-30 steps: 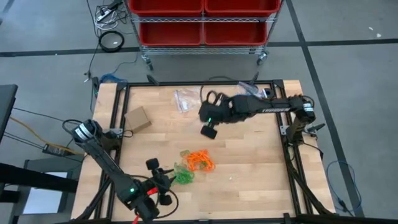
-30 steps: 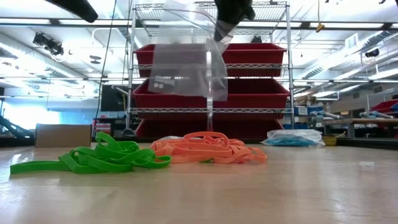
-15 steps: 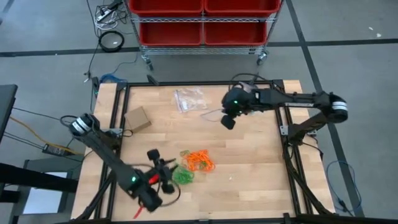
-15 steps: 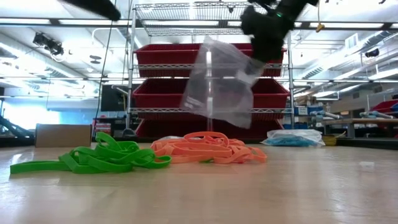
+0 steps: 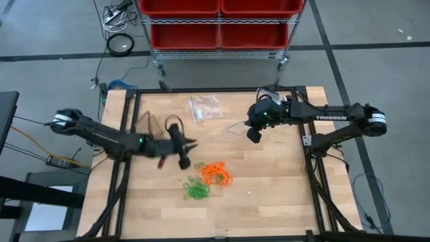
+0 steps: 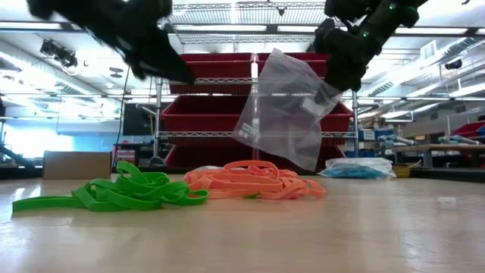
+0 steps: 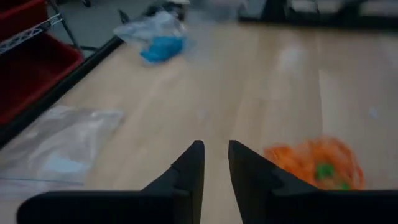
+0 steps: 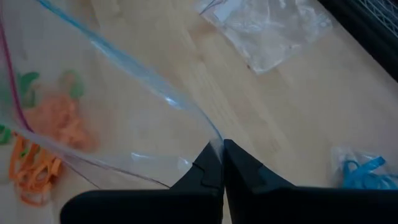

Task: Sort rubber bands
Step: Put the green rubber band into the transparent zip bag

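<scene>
The rubber bands lay near the middle of the table in two clumps just beside each other, an orange clump (image 5: 216, 174) and a green clump (image 5: 195, 191), neither one held by anything I was driving. Off near the table's far right corner, well apart, sat a bag of blue bands (image 7: 160, 41). My left gripper (image 5: 187, 152) hung over the wood close to the orange clump, its jaws narrow with only a slim gap and nothing between them. My right gripper (image 5: 254, 135) was farther off toward the right side, its jaws pinched on one edge of a clear plastic bag (image 6: 284, 110) that dangled open-sided above the table; a second empty bag (image 5: 205, 106) lay flat near the far edge. I judged the main risk to be tangling: with jaws that narrow, a grab at the orange clump could drag stray green loops along. The bag also hung limp from a single pinch, so its mouth might sag shut or slip free.
</scene>
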You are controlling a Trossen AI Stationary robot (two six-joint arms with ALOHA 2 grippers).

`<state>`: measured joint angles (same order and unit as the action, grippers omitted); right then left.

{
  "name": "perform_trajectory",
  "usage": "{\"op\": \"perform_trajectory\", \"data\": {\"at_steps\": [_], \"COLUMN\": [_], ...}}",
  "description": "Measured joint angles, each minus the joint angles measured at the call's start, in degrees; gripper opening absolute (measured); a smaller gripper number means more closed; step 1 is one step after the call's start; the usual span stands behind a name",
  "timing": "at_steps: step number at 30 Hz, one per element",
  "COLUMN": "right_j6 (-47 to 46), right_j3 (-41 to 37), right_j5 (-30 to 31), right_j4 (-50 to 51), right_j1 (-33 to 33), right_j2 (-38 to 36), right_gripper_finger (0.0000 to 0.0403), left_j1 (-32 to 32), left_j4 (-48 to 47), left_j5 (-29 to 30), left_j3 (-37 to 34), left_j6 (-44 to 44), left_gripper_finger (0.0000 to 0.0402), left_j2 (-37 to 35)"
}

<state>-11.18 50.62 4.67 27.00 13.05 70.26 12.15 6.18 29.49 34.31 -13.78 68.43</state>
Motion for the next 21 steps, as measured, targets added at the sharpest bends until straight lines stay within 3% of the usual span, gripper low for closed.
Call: {"op": "perform_trajectory", "data": {"at_steps": [5,10,13,21], "right_j6": [1.45,1.94,0.59,-9.24], "right_j3": [-0.11,-1.15,-3.90,-15.01], "right_j5": [-0.06,1.74,3.18,2.63], "right_j4": [0.40,1.59,1.16,-3.86], "right_j1": [-0.19,-0.23,-0.21,-3.59], "right_j2": [-0.30,-3.02,-6.70,-19.46], "right_gripper_finger": [0.0000,0.0000,0.0000,0.0000], "left_j1": [-7.09,-3.64,1.31,12.90], "left_j4": [13.99,32.52,36.05,33.00], "left_j5": [-12.37,-18.22,-17.02,-4.49], "left_j3": [-12.05,-22.47,-25.30,-25.62], "left_j6": [-5.94,-14.68,-14.94,-12.07], "left_gripper_finger": [0.0080,0.0080,0.0080,0.0080], "left_j2": [-6.38,-9.07,-8.89,-7.98]}}
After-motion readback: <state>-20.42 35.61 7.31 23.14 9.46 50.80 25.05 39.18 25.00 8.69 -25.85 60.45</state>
